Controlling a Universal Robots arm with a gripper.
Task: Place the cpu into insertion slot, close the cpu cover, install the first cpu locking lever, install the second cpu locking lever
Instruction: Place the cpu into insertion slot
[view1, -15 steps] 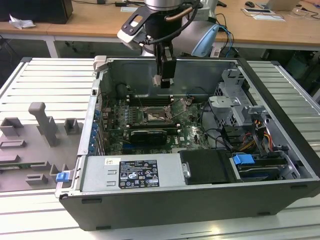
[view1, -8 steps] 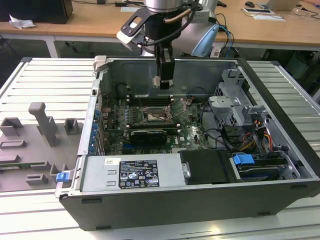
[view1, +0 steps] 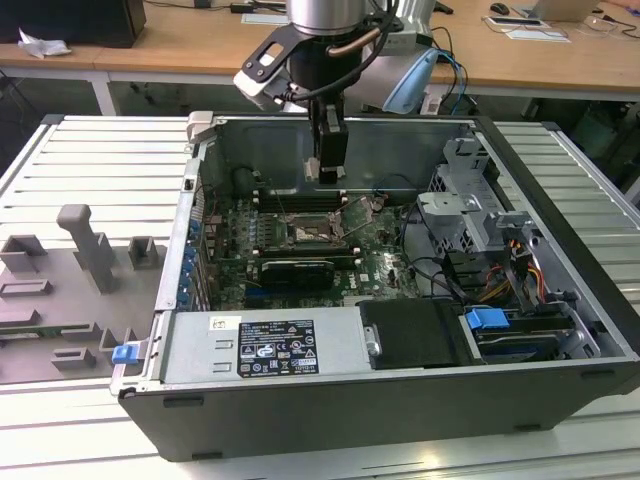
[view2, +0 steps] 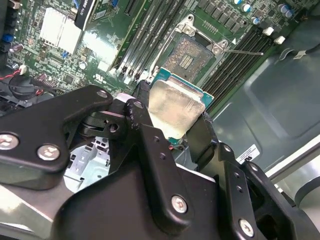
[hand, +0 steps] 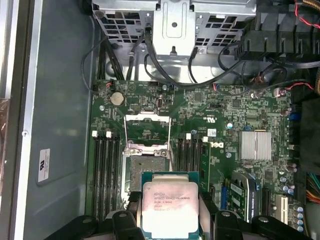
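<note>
Pinching the cpu (hand: 170, 206) tight in the gripper (view1: 327, 172), hovering near the bare insertion slot (view2: 187, 57), beside the opened cpu cover (hand: 146, 127), between flanking memory slots (hand: 104, 175).

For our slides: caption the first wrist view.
Black gripper holds the square silver-topped cpu near the open dark insertion slot.

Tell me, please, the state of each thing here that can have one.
fingers: shut on the cpu.
cpu: held above the board, not yet seated.
slot: empty, contacts bare.
cover: open.
case: open on one side.
</note>
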